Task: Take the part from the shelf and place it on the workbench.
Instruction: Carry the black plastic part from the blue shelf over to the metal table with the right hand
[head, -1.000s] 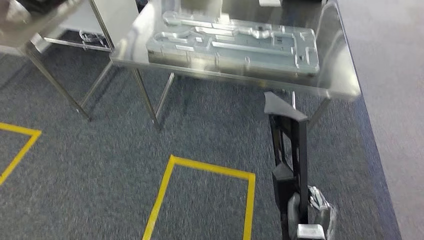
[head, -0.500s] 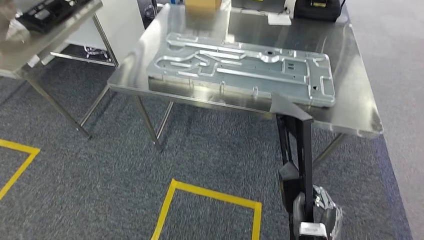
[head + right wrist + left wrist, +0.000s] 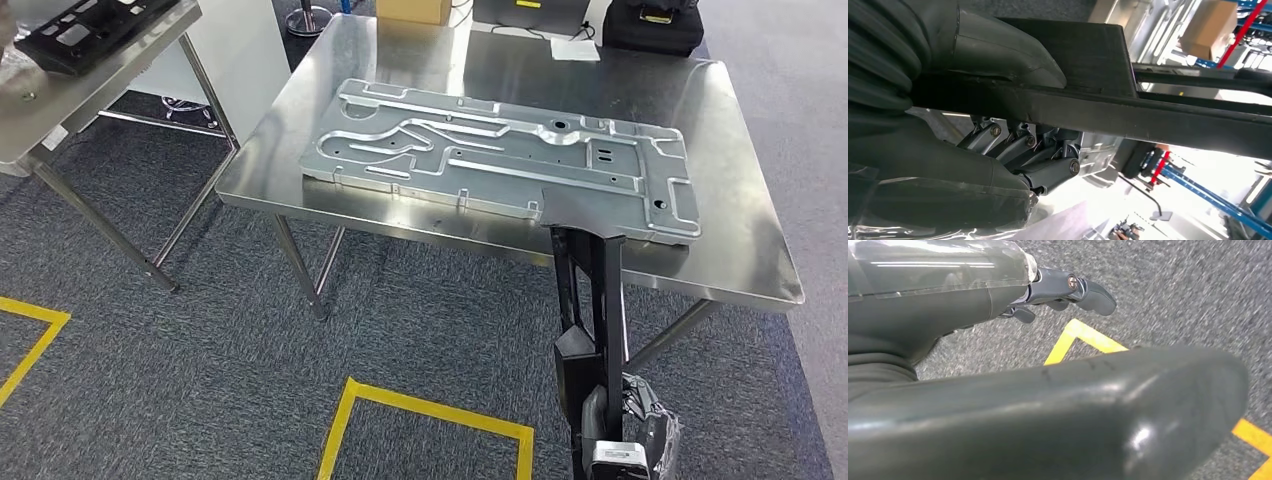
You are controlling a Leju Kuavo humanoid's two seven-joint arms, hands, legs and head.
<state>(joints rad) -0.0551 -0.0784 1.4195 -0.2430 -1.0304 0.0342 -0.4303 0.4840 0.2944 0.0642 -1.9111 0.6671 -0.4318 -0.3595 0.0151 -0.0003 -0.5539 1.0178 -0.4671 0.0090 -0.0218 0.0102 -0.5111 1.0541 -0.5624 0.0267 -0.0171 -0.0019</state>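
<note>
A long black frame-shaped part stands upright in my right hand, low in the head view. Its top end overlaps the near edge of the steel workbench. In the right wrist view the thick thumb lies over the black part and the fingers wrap under it. My left hand hangs over the carpet with its fingers apart and nothing in it.
A large grey metal plate covers part of the workbench. A cardboard box, a sheet of paper and a black bag sit along its far edge. A second table with a black tray stands left. Yellow tape marks the carpet.
The whole view has shifted: the camera has tilted up or moved, so the workbench sits lower and larger in the picture. The black part stays in my right hand.
</note>
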